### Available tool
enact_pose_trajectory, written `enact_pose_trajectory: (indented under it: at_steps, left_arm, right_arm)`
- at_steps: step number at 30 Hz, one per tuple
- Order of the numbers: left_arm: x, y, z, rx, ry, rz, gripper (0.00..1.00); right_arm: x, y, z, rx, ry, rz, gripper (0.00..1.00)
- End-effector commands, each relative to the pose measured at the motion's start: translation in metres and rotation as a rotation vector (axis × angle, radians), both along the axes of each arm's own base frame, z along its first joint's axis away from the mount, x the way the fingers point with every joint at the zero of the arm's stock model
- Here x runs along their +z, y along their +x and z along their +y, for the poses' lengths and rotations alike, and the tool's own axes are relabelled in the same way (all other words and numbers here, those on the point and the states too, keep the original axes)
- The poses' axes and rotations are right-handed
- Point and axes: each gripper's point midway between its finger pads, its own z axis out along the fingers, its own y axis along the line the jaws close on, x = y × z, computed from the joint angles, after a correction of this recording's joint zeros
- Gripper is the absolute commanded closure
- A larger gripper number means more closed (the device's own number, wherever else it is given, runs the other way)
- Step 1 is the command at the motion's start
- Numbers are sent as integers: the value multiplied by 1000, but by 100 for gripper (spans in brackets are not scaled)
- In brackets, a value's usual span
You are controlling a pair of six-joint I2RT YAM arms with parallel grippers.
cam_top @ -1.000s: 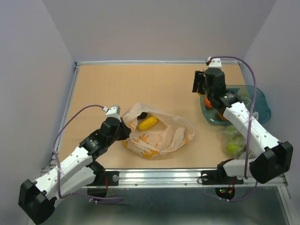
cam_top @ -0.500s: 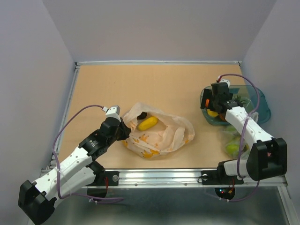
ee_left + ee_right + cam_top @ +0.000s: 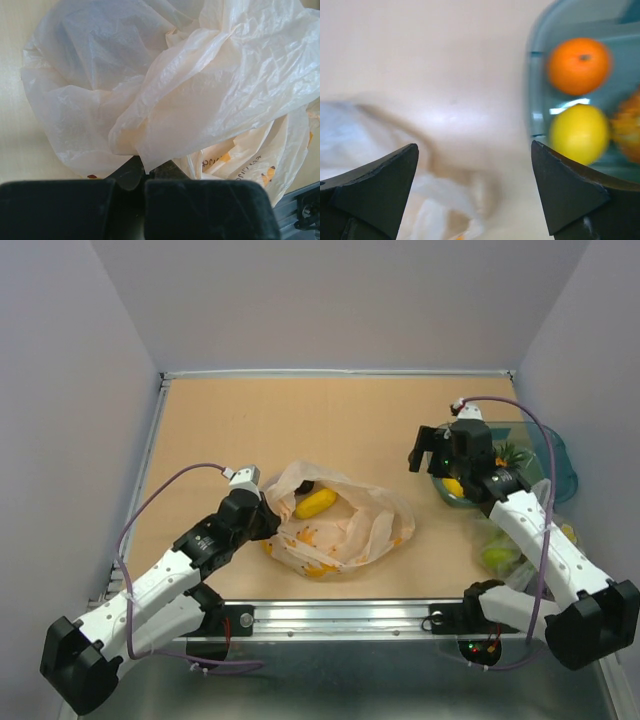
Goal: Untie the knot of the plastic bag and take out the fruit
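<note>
From where I stand the left tool (image 3: 262,520) is clamped together on a fold of the plastic bag (image 3: 345,520). Its wrist view shows the thin peach film pinched between the dark fingers (image 3: 75,205). I take it this grip is there to hold the near-left edge up off the counter (image 3: 300,420) and keep the mouth gaping. The bag lies crumpled near the front middle of the counter with its mouth open towards the back. I see no knot, so I judge the untying is done. In the opening sits a longish yellow fruit, a banana (image 3: 315,503) by the look of it, with a dark fruit (image 3: 303,485) just behind it that I cannot name. The right tool (image 3: 475,146) hangs with its jaws wide apart and nothing between them, above bare counter between the bag and the teal bowl (image 3: 555,465). The bowl at the right edge holds an orange (image 3: 579,65), a lemon (image 3: 579,134) and a blurred orange shape that is likely the pineapple (image 3: 627,125). My guess is that the fruit goes there, with the two still in the bag left to fetch. A clearer bag (image 3: 505,545) with green and yellow contents lies just in front of the bowl, under the right arm and off the path to the peach bag. What could hinder a reach is the loose film round the mouth, which may fold over the fruit.
</note>
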Motion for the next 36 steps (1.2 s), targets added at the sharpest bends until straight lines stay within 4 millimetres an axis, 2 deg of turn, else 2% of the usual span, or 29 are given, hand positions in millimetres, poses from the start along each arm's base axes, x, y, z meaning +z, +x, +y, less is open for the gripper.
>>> enact_pose_trajectory:
  at_steps: [1, 2, 3, 4, 5, 6, 7, 9, 10, 11, 12, 14, 17, 18, 20, 21, 22, 24, 25, 28, 29, 31, 34, 35, 36]
  left_arm:
    - [22, 9, -11, -23, -36, -53, 100]
    - [23, 9, -12, -27, -40, -56, 100]
    - [23, 9, -12, -27, -41, -55, 100]
    - [25, 10, -13, -28, -46, -59, 100]
    - [25, 10, -14, -28, -47, -57, 100]
    - [25, 10, -14, -29, -49, -58, 100]
    - [26, 10, -14, -30, -50, -56, 100]
    - [27, 10, -15, -27, -55, -56, 100]
    - [26, 9, -15, -25, -58, -51, 100]
    - [26, 9, -15, -23, -58, -47, 100]
    - [26, 9, -15, -22, -62, -47, 100]
    - [27, 8, -16, -27, -71, -41, 100]
    - [31, 7, -18, -31, -86, -40, 100]
    - [35, 7, -19, -33, -93, -44, 100]
    - [37, 5, -21, -43, -100, -42, 100]
    - [39, 5, -23, -49, -110, -43, 100]
    - [39, 5, -22, -49, -109, -41, 100]
    - [41, 2, -25, -64, -120, -38, 100]
    - [41, 2, -25, -68, -122, -37, 100]
    - [38, -2, -27, -84, -129, -25, 100]
    - [39, -4, -28, -89, -138, -22, 100]
    - [37, -5, -27, -85, -144, -21, 100]
    - [34, -12, -30, -112, -169, -3, 100]
    - [35, -14, -30, -115, -178, -6, 100]
    - [34, -16, -31, -117, -183, -2, 100]
  right_arm:
    - [35, -23, 79, 144, 206, -87, 3]
    - [35, -27, 90, 125, 268, -81, 5]
    - [25, -35, 100, 130, 294, -62, 6]
    - [30, -44, 123, 176, 344, -82, 8]
    - [29, -48, 132, 152, 396, -80, 9]
    - [20, -52, 140, 147, 407, -69, 10]
    - [18, -60, 158, 168, 420, -80, 11]
    - [9, -66, 176, 162, 440, -63, 11]
    - [-1, -71, 193, 167, 429, -50, 11]
    - [4, -75, 200, 175, 446, -60, 11]
    - [-2, -81, 218, 199, 443, -48, 11]
    - [-20, -78, 231, 168, 424, -31, 11]
    - [-33, -72, 244, 97, 443, -22, 11]
    - [-50, -68, 245, 62, 421, -1, 12]
    - [-57, -59, 245, -17, 437, -6, 13]
    - [-56, -51, 252, -42, 457, -26, 13]
    - [-65, -50, 252, -46, 440, -17, 13]
    - [-62, -41, 259, -72, 454, -36, 13]
    - [-71, -38, 264, -75, 439, -33, 13]
    - [-70, -28, 279, -77, 448, -37, 13]
    - [-82, -25, 282, -90, 431, -30, 13]
    - [-80, -19, 289, -106, 443, -38, 14]
    - [-93, -12, 294, -129, 422, -41, 15]
    - [-90, -9, 298, -132, 427, -48, 15]
    - [-102, -7, 300, -131, 401, -41, 15]
